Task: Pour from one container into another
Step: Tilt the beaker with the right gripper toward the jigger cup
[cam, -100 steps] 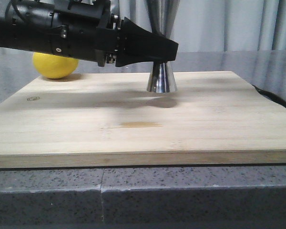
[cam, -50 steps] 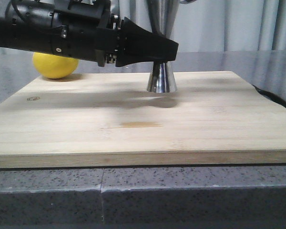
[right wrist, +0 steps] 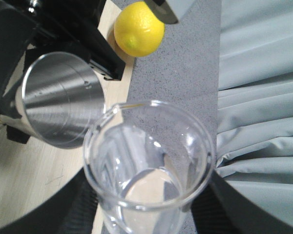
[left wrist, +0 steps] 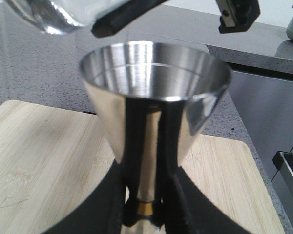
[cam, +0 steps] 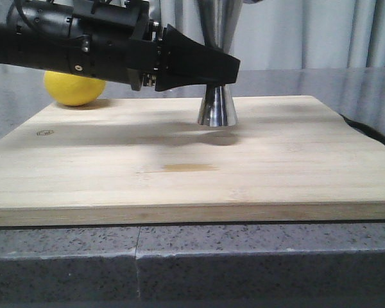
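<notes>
The left gripper (cam: 228,67) stays clamped on the narrow waist of the steel jigger (cam: 217,106), which is held upright above the wooden board (cam: 179,167) exactly as one second ago, with the lemon (cam: 74,88) behind it on the counter. The only small change is at the top edge of the front view, where a dark part has come in above the jigger, so I judge the pouring is about to start. The right gripper (right wrist: 146,214) is closed around the glass beaker (right wrist: 149,161), which hangs just above and beside the jigger's open cup, spout toward it.
</notes>
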Controlling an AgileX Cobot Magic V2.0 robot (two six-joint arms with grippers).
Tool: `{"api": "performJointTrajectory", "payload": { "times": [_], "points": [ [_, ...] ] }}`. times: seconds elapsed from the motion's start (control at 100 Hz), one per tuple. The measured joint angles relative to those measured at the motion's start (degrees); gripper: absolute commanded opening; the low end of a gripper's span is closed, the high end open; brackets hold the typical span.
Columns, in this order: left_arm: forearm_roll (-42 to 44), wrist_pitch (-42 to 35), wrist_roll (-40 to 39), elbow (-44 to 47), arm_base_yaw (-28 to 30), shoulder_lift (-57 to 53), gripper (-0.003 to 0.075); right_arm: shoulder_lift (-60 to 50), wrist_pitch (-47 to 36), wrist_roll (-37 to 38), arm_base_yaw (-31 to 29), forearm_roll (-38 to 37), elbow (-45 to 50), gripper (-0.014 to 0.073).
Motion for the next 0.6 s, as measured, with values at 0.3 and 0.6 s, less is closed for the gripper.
{"api": "performJointTrajectory", "payload": {
  "times": [0.3, 0.6],
  "points": [
    [0.00, 0.00, 0.00, 0.00, 0.00, 0.00, -0.0019, -0.46, -0.48, -1.40, 0.00, -0.10, -0.10, 0.0204],
    [0.74, 0.00, -0.84, 0.00, 0.00, 0.00, -0.0019, -0.46, -0.50, -1.84, 0.59, -0.10, -1.11, 0.0204]
  ]
}}
